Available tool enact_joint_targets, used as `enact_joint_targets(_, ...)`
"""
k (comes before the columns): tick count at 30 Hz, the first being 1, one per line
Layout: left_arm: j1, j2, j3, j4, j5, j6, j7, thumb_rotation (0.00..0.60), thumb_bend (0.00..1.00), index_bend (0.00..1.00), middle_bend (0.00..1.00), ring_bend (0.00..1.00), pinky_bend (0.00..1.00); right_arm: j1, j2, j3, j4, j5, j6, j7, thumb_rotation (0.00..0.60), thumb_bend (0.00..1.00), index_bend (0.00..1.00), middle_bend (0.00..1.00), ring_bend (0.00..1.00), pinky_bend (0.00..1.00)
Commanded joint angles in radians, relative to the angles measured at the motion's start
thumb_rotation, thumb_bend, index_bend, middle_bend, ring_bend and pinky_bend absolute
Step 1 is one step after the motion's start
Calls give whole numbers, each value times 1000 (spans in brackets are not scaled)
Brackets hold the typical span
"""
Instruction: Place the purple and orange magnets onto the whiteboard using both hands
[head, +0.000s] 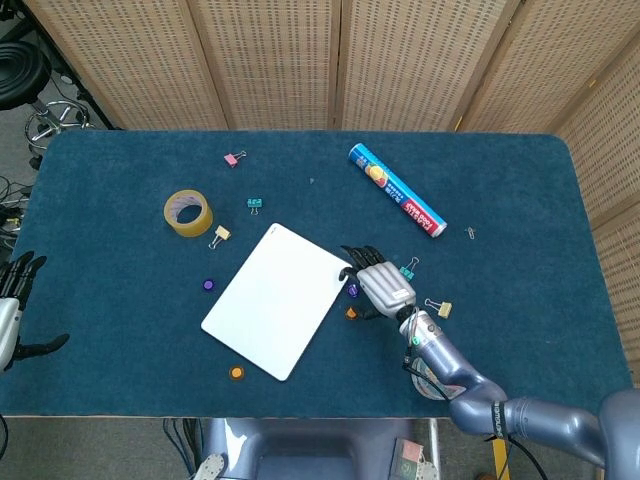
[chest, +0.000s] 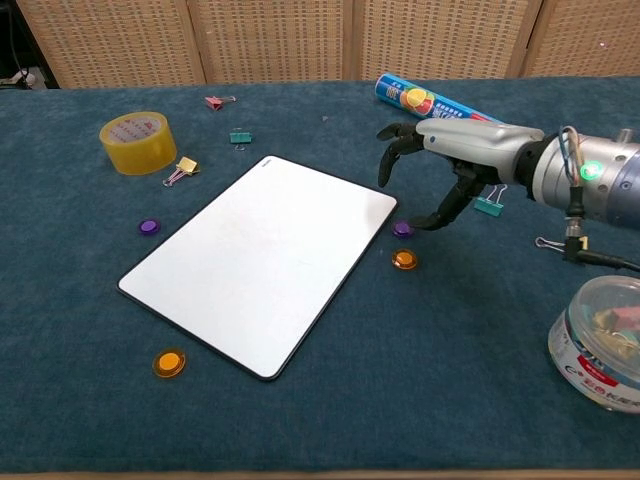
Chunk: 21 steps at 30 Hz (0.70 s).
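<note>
At the far left table edge we see the left hand (head: 12, 300), fingers spread apart, holding nothing, well away from everything. Next comes the yellow tape roll (chest: 138, 141) with a yellow binder clip (chest: 182, 169) just beside it, and a pink clip (chest: 214, 101) and green clip (chest: 240, 136) further back. One purple magnet (chest: 149, 227) lies on the cloth left of the whiteboard (chest: 262, 255), apart from its edge. One orange magnet (chest: 168, 362) sits near the board's near-left edge, also off it. We note the whiteboard lies flat and tilted diagonally, nothing on it. Just right of its right corner lie a second purple magnet (chest: 402, 228) and second orange magnet (chest: 404, 260), both on the cloth. Our right hand (chest: 440, 160) hovers over the purple one, fingers spread and curved downward, gripping nothing; thumb tip is near the magnet, contact unclear. Further right: plastic wrap roll (chest: 456, 116), green clip (chest: 489, 205), yellow clip (chest: 572, 247), and clear tub of clips (chest: 598, 343).
</note>
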Motion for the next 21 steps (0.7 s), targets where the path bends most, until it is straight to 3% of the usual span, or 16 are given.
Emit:
enact_joint_targets(1, -1, 1, 0, 0, -1, -1, -1, 600, 0, 0, 0, 0, 0, 14, -34, 13, 10, 118, -1, -92, 600, 331, 332, 0, 0, 0)
enact_joint_targets(10, -2, 4, 0, 2, -3, -5, -6, 600, 0, 0, 0, 0, 0, 36, -96, 29, 1, 317, 70, -256, 600, 331, 334, 0, 0, 0)
enact_joint_targets(21, 0, 9, -1, 3, -3, -3, -19, 600, 0, 0, 0, 0, 0, 60, -139, 43, 48, 431, 65, -280, 600, 331, 341, 0, 0, 0)
